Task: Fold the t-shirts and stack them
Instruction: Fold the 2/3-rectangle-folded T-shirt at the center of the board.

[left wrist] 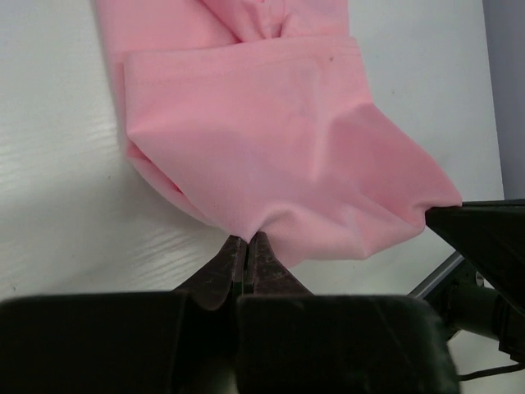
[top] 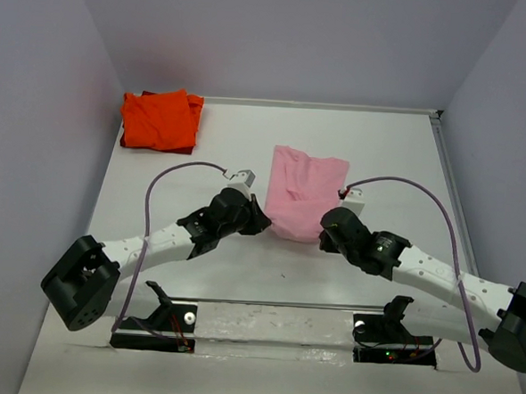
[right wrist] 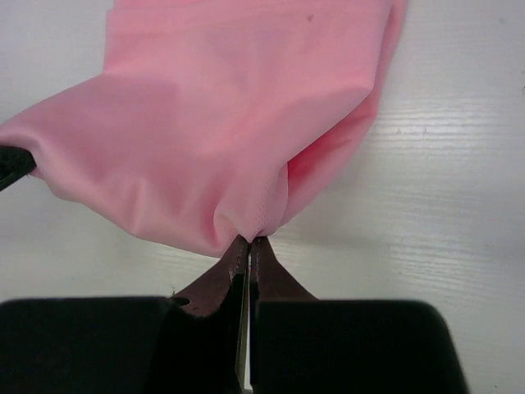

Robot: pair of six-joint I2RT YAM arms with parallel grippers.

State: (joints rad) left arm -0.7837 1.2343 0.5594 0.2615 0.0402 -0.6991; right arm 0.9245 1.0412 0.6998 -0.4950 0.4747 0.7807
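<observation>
The light pink cloth t-shirt (top: pixel 304 195) is laid on the white surface (top: pixel 203 149), its long axis running away from both arms. Its near-left corner is pinched by the left end effector (left wrist: pixel 246 246), its near-right by the right end effector (right wrist: pixel 248 246). The orange-red cloth t-shirt (top: pixel 160 119) is seen far-left of it.

From above I can't make out the right fingertips; the wrist covers them, but not the near hem of the pink t-shirt (top: pixel 304 186). Ahead of the left gripper (left wrist: pixel 247 240) and the right gripper (right wrist: pixel 249 240), the cloth runs off each wrist view's top edge. Far beyond the left gripper, off to its left, the orange-red t-shirt (top: pixel 160 119) is too small for me to count its layers.
</observation>
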